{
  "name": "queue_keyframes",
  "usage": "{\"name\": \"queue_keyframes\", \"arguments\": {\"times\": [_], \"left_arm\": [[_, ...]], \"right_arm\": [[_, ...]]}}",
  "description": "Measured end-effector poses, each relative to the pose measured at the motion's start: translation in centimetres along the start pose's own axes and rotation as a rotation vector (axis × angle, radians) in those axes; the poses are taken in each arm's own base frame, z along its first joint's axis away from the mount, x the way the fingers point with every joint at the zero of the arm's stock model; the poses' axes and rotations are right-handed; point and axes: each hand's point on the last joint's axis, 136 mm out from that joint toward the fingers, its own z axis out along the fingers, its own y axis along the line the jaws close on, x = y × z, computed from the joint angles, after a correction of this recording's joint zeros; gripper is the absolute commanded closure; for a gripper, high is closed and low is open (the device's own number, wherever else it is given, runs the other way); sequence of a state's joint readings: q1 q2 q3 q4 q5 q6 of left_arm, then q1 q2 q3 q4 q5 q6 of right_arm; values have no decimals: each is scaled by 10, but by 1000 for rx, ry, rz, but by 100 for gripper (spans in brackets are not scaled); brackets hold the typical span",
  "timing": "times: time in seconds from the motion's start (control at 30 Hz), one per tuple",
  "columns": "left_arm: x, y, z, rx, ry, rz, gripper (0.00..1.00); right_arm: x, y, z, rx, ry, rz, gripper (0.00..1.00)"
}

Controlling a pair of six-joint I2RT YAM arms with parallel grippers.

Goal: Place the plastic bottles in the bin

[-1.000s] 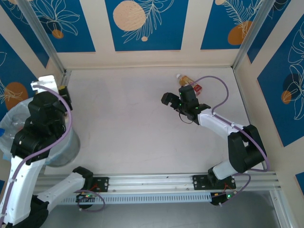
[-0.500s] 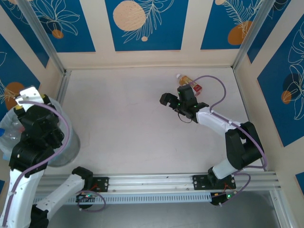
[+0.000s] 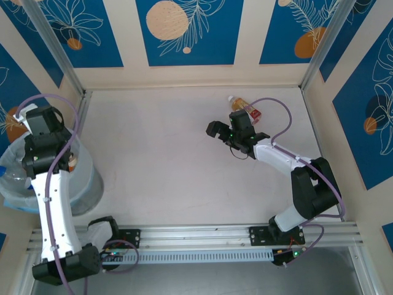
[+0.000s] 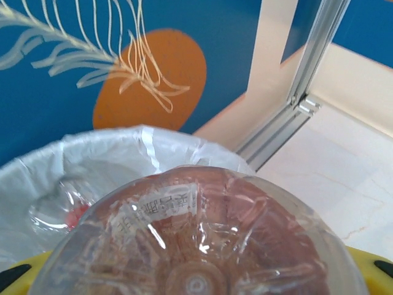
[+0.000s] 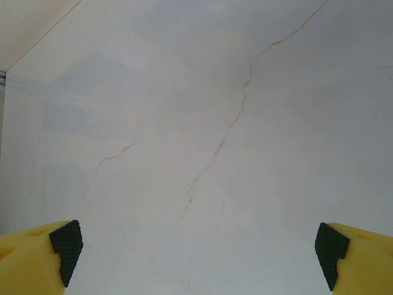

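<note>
My left gripper (image 4: 196,279) is shut on a clear plastic bottle (image 4: 196,233) of amber liquid, whose base fills the bottom of the left wrist view. It hangs over the bin (image 4: 37,178), a round bin (image 3: 86,184) with a translucent bag at the table's left edge. The held bottle's amber tip (image 3: 72,163) peeks out beside the arm. Another clear bottle (image 4: 67,212) lies inside the bin. A bottle with a red label (image 3: 244,108) lies at the back right, just behind my open right gripper (image 3: 230,132), which has bare table between its fingertips (image 5: 64,243).
The walls enclose the table on three sides, with a metal post (image 3: 77,89) at the back left corner close to the bin. The right arm's purple cable (image 3: 279,114) loops over the red-labelled bottle. A rail (image 3: 196,236) runs along the near edge.
My left arm has swung and straightened up over the bin, carrying the bottle with it. The right gripper has edged slightly left and stays open.
</note>
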State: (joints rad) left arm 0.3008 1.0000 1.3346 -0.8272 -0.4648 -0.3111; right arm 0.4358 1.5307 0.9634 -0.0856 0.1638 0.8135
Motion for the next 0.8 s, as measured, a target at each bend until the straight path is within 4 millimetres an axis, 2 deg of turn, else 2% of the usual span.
{"name": "queue_keyframes", "arguments": {"times": [0.07, 0.13, 0.33, 0.5, 0.67, 0.8], "left_arm": [[8, 3, 8, -4, 44, -30, 13], [12, 5, 14, -5, 74, -57, 2], [23, 0, 16, 21, 130, -69, 1], [23, -10, 11, 82, 148, -77, 1], [17, -29, 1, 185, 151, -80, 1], [17, -51, -12, 283, 152, -60, 1]], "right_arm": [[1, -2, 0, 6, 5, -1, 0], [1, -2, 0, 10, 8, 0, 1], [-2, -2, -2, 18, 0, -18, 1], [-9, -7, -7, 45, -28, -54, 0], [-32, -11, -26, 52, -106, -79, 0], [-54, -26, -40, 71, -162, -89, 1]]}}
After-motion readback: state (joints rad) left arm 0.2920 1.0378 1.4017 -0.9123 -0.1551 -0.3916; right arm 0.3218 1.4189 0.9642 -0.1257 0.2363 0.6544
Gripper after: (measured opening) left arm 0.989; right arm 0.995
